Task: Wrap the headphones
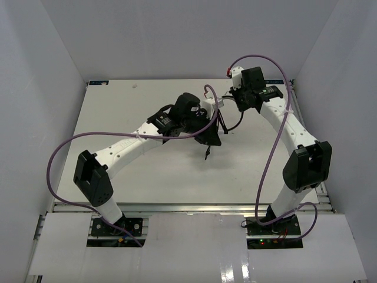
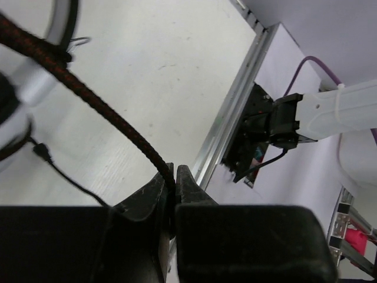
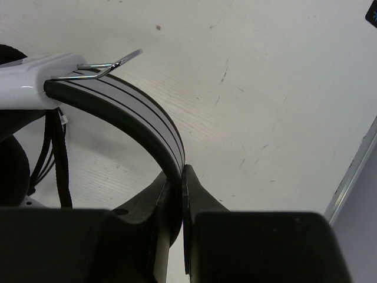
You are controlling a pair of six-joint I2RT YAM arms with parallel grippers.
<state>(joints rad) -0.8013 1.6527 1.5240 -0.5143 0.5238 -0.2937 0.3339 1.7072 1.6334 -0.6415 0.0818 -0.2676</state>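
The headphones [image 1: 212, 108] hang above the middle of the table between my two grippers. My right gripper [image 3: 181, 171] is shut on the black-and-white striped headband [image 3: 126, 103], with a white ear cup arm [image 3: 26, 76] at the upper left. Several turns of black cord [image 3: 56, 153] hang below that cup. My left gripper [image 2: 175, 172] is shut on the braided black cord [image 2: 88, 103], which runs taut up to the left past a white ear cup [image 2: 26, 88]. A thin cord end with its plug [image 2: 41, 152] dangles beside it. From above, the left gripper [image 1: 206, 134] sits just below the headphones and the right gripper [image 1: 240, 104] just to their right.
Purple robot cables [image 1: 268, 159] loop over both arms. A metal rail [image 2: 232, 112] edges the white table [image 1: 129, 112], and white walls close in on three sides. The right arm [image 2: 347, 109] shows beyond the rail in the left wrist view.
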